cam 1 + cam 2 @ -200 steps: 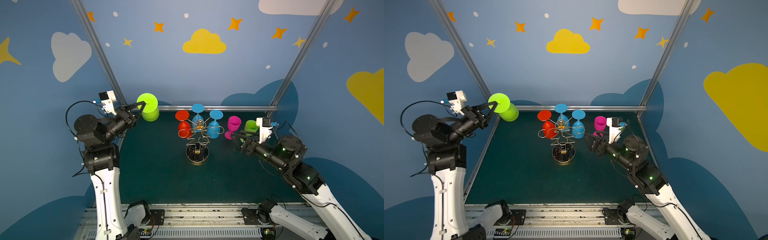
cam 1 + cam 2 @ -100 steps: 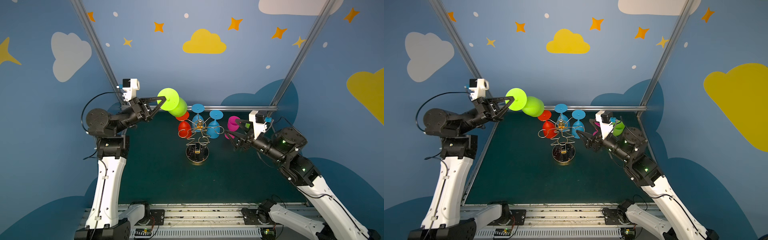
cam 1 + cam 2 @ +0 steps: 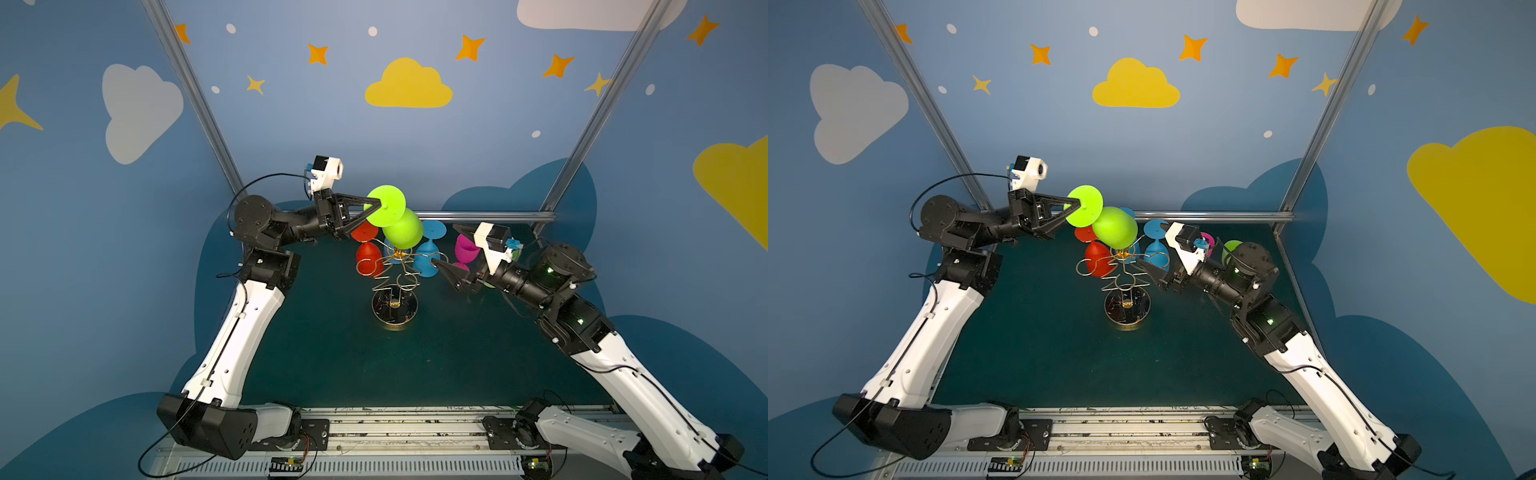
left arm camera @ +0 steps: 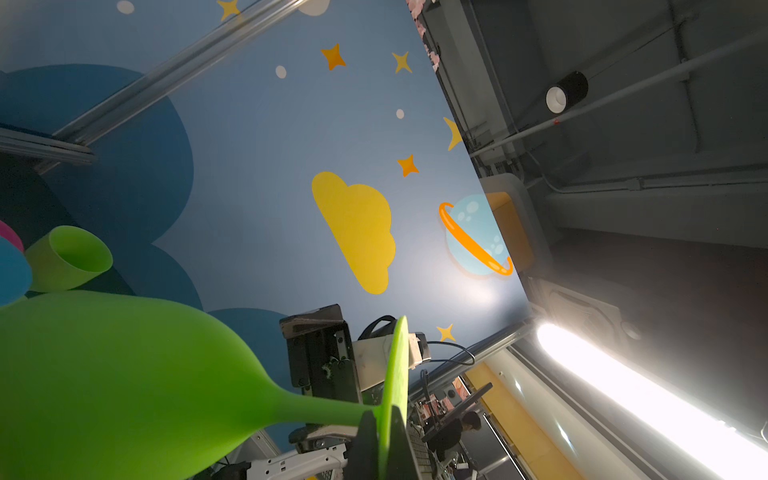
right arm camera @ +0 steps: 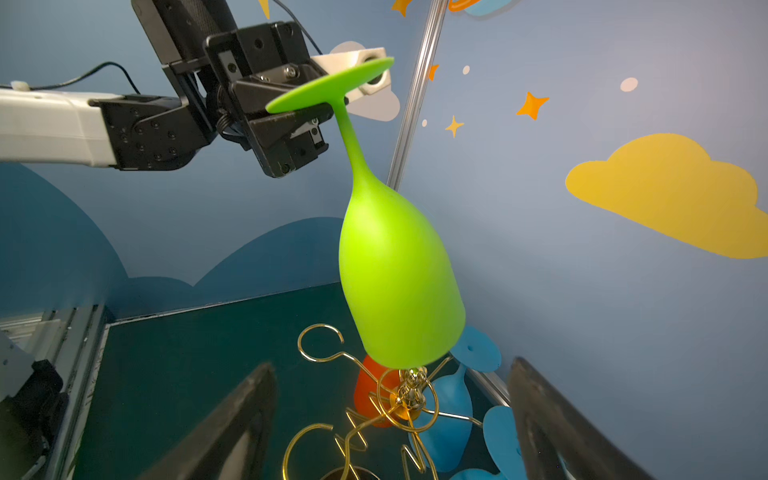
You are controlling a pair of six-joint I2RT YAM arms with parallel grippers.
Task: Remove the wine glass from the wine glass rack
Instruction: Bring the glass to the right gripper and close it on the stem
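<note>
Above the gold wire rack, our left gripper clamps the inverted lime-green plastic wine glass; our right gripper stands wide open.

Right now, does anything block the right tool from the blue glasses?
The rack, looping in front of the blue glasses, and the green glass in the left tool, hanging higher, over the post.

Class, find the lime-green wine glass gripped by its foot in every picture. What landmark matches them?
Top view: wine glass, centre, over the rack.
Top view: just left of centre.
Left wrist: close foreground, foot edge-on.
Right wrist: mid-picture, bowl down.
Landmark: the rack's gold top; not in left wrist.
</note>
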